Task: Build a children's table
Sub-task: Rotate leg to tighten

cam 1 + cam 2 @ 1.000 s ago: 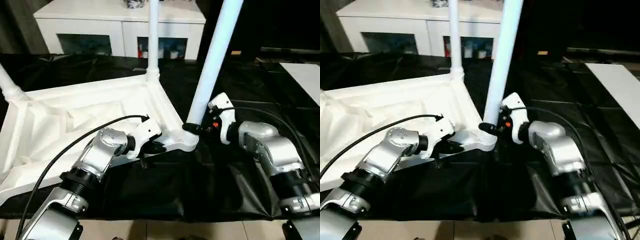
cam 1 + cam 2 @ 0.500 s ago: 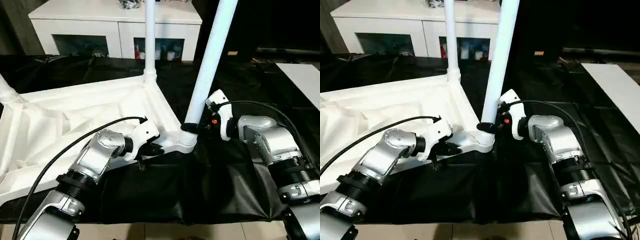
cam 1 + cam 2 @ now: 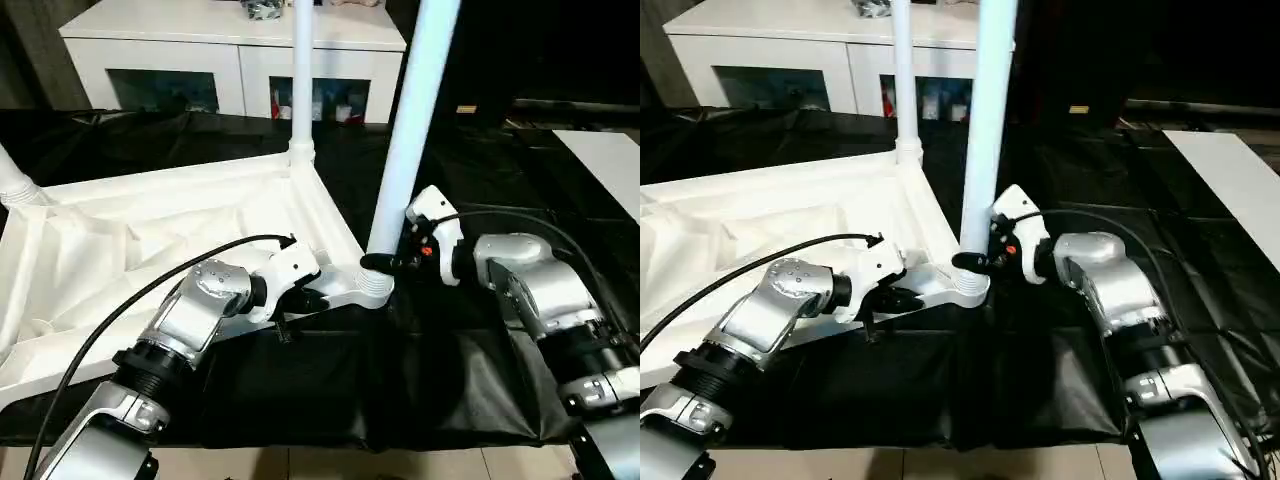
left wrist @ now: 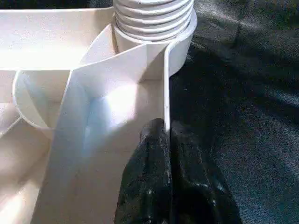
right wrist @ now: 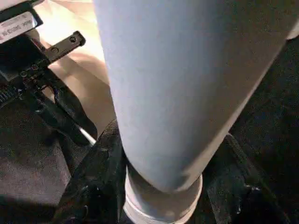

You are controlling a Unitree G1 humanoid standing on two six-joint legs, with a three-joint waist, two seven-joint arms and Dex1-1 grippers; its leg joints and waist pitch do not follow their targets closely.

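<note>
leg (image 3: 412, 130) now more upright in socket (image 3: 374, 289); right jaws grip it, left jaws pinch tabletop (image 3: 120, 250) rim.

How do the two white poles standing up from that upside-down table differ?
The near leg looks thicker and leans slightly; the far leg looks slimmer and stands straight. The right gripper clasps the near leg's base; nothing holds the far leg. Both stand in corner sockets of the tabletop.
</note>
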